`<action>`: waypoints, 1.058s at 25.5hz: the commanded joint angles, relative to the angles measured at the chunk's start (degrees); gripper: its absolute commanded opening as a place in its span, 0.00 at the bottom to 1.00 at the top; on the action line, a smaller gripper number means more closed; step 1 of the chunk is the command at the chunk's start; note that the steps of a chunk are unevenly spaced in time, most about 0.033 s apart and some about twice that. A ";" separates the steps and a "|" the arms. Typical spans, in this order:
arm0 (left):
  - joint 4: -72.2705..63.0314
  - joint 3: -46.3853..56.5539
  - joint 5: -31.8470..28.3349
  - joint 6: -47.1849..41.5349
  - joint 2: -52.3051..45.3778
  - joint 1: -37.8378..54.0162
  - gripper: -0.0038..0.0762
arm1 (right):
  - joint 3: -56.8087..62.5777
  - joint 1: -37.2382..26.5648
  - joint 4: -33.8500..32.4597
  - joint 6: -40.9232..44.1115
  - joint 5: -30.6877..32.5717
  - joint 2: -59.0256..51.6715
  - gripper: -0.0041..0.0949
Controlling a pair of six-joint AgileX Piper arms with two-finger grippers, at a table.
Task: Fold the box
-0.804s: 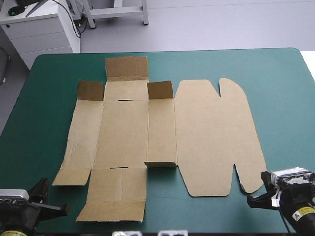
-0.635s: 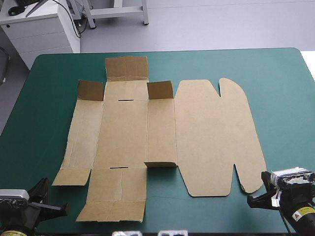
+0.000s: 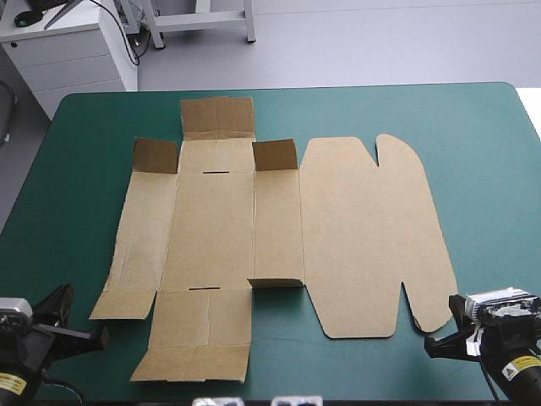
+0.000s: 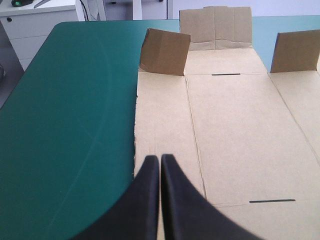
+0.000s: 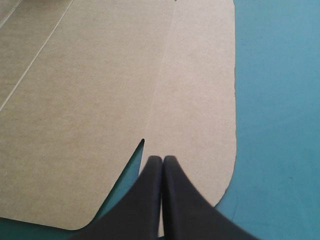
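Although the brown box (image 3: 211,228) lies spread out across the middle of the teal-green table (image 3: 490,169), we judge the folding barely begun. Only a few small flaps (image 3: 275,156) stand tilted up, while the side walls and the wide lid (image 3: 372,237) are flat. Both our tools are pinched shut and hold nothing: the left gripper (image 4: 160,159) points at the box's near left panel, the right gripper (image 5: 162,160) sits just beside the lid's near rounded corner. So nearly everything is left, as we see it: raising the walls, tucking the flaps.
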 commanded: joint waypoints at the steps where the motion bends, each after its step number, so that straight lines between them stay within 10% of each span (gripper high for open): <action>1: -0.64 -7.16 -2.27 -0.39 8.67 0.11 0.04 | -1.54 -0.05 0.49 -0.18 -3.97 0.68 0.02; 18: -0.12 -29.94 3.04 -0.39 45.15 0.80 0.04 | -1.54 -0.05 -0.08 -0.42 -3.97 0.68 0.02; 27: -14.27 -38.06 7.60 10.04 55.80 15.91 0.04 | -1.54 -0.05 -1.77 -0.42 -4.09 0.68 0.02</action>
